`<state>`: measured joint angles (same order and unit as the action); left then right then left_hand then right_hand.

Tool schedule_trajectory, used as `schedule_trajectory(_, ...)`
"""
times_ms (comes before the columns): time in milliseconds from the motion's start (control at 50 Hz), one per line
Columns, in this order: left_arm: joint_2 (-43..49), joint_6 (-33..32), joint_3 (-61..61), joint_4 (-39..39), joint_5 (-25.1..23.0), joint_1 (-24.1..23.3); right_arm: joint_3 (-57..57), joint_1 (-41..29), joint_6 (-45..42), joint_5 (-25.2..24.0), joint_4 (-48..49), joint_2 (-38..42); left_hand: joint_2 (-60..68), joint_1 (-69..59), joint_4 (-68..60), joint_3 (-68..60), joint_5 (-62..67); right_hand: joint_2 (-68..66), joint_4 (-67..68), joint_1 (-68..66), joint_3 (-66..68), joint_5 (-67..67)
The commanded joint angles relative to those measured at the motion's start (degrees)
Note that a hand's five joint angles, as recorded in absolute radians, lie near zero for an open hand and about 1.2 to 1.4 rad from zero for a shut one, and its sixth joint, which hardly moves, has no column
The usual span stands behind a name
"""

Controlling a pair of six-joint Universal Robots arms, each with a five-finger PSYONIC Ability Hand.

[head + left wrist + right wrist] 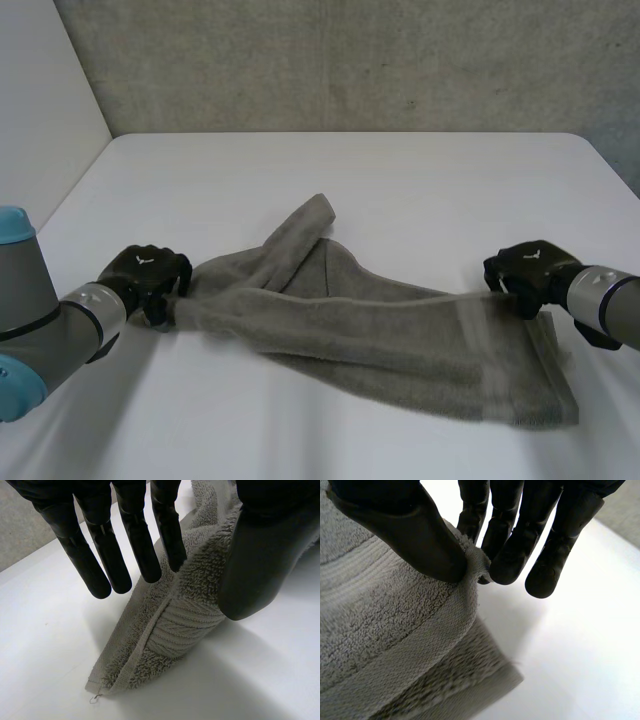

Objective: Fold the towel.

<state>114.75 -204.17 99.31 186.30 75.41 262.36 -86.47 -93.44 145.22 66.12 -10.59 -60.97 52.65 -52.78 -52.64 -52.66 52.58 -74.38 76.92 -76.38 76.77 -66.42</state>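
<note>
In the head view the grey towel (360,330) lies across the middle of the white table (400,170), drawn out between the two hands. The left hand (145,275) grips its left end and the right hand (527,272) its right end. The cloth is rumpled, with one flap thrown toward the far side and the right end lying wide and flat on the near side. If the fold is made from this state, I judge those creases would get trapped in it. Nothing here serves as a container; the towel rests straight on the bare top.

In the left wrist view the left hand's thumb (260,565) squeezes the towel (175,630) against the straight fingers (167,535). The hold sits a little in from the corner, which droops to the table below the fingertips. That loose corner could drag or tuck under, so the edges may not meet.

In the right wrist view the thumb (420,540) nips only a small tuck of the hemmed edge of the towel (395,645) against the fingertips (507,565). So slight a bite looks likely to slip if the cloth is pulled taut or lifted fast.
</note>
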Motion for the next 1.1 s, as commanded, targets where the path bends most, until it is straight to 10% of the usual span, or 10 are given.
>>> schedule_trajectory(20, 0.0, 0.0, 0.0, 0.0, 0.0, 0.0, 0.3, 1.2, 9.0, -1.2, 3.5, -4.2, -6.1, 6.2, 6.1, 6.1, -16.0, -5.6, 3.1, -3.6, 3.2, -3.6)
schedule_trajectory(280, 2.1, -0.2, 0.0, 1.1, 0.0, -0.5, 0.2, 1.9, 10.7, -2.0, 4.2, -4.9, -4.6, 4.7, 4.6, 4.6, -14.5, -5.6, 3.1, -3.6, 3.2, -3.6)
schedule_trajectory(400, 3.9, -0.4, -1.1, 1.1, 0.3, -0.8, 0.4, 2.0, 10.7, -2.0, 4.2, -5.3, 26.1, -25.9, -26.1, -26.1, 16.1, -5.6, 3.1, -3.6, 3.2, -3.6)
schedule_trajectory(500, 3.3, -0.6, -4.9, 1.2, 0.2, -0.8, 4.5, 1.6, 9.9, -1.7, 2.9, -5.8, 27.3, -27.2, -27.4, -27.3, 17.4, -5.6, 3.1, -3.6, 3.2, -3.6)
schedule_trajectory(720, 7.3, -5.6, -35.0, 1.1, 1.3, -6.3, 29.5, -4.8, 2.0, 3.8, 2.1, -2.6, 27.3, -27.2, -27.4, -27.3, 17.4, -5.6, 3.1, -3.6, 3.2, -3.6)
schedule_trajectory(880, 6.5, 6.1, -55.0, 16.3, 10.1, -9.9, 30.2, -7.7, 10.7, 14.8, 40.3, -9.1, 27.3, -27.2, -27.4, -27.3, 17.4, -5.6, 3.1, -3.6, 3.2, -3.6)
schedule_trajectory(1100, 2.6, 13.9, -42.1, 12.7, 5.7, -9.1, 21.2, -7.5, 13.1, 5.4, 26.5, -11.9, 27.3, -27.2, -27.4, -27.3, 17.4, -5.6, 3.1, -3.6, 3.2, -3.6)
